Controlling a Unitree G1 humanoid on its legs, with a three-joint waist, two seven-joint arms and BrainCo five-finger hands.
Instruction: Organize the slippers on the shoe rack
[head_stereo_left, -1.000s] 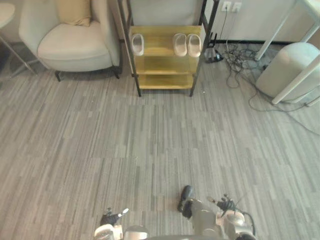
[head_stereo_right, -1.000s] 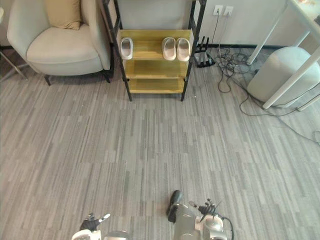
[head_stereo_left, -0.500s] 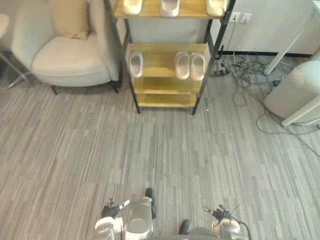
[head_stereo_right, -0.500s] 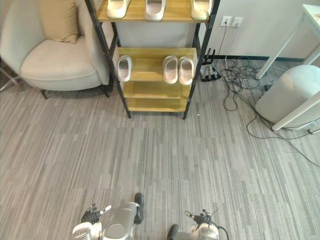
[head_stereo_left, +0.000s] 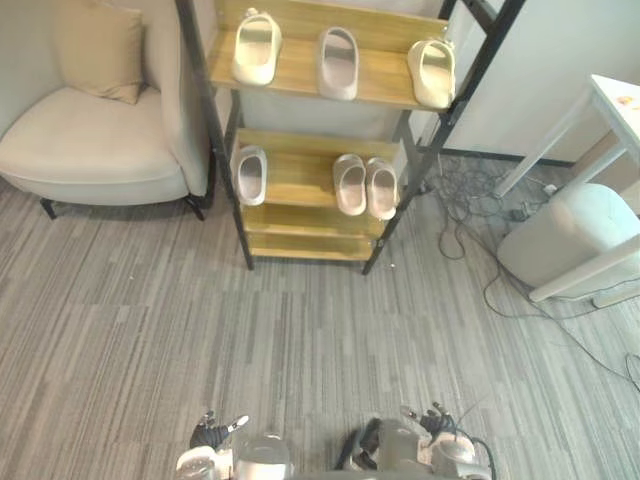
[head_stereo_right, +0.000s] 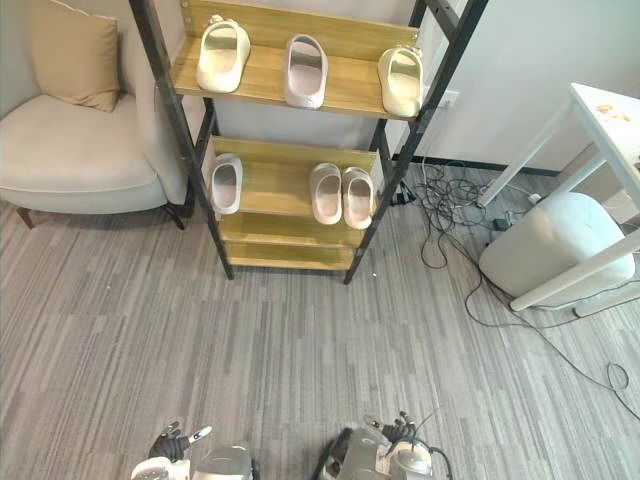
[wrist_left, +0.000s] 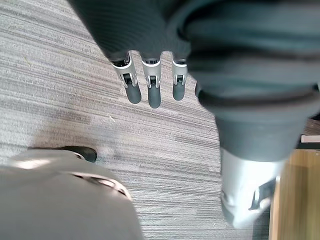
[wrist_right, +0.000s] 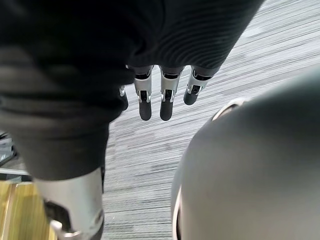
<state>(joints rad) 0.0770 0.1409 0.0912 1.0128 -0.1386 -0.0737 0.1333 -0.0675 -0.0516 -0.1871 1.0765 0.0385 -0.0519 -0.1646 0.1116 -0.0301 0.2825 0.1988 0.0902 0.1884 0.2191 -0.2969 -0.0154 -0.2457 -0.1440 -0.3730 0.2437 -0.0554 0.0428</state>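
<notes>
A broad stretch of grey striped carpet (head_stereo_left: 300, 340) lies open between the lower edge of the head views and the shoe rack (head_stereo_left: 305, 245), which stands at top centre on black posts. An armchair (head_stereo_left: 90, 140) with a tan cushion (head_stereo_left: 95, 50) sits just beside the rack's left post. Loose cables (head_stereo_left: 470, 200) trail over the floor to the rack's right, near a white rounded stool (head_stereo_left: 570, 240) and a white table (head_stereo_left: 610, 110) at the right edge.

The upper shelf (head_stereo_left: 298, 75) holds three slippers set apart: a cream slipper (head_stereo_left: 256, 47) at left, a grey slipper (head_stereo_left: 338, 63) in the middle and a second cream slipper (head_stereo_left: 433, 72) at right. On the middle shelf (head_stereo_left: 300, 185) a single slipper (head_stereo_left: 250, 174) lies at left, and a pair of slippers (head_stereo_left: 365, 186) lies side by side, touching, right of centre.

The left hand (wrist_left: 148, 92) and the right hand (wrist_right: 166, 102) each hang over carpet in their wrist views, fingers straight and holding nothing, well apart from the slippers on the rack.
</notes>
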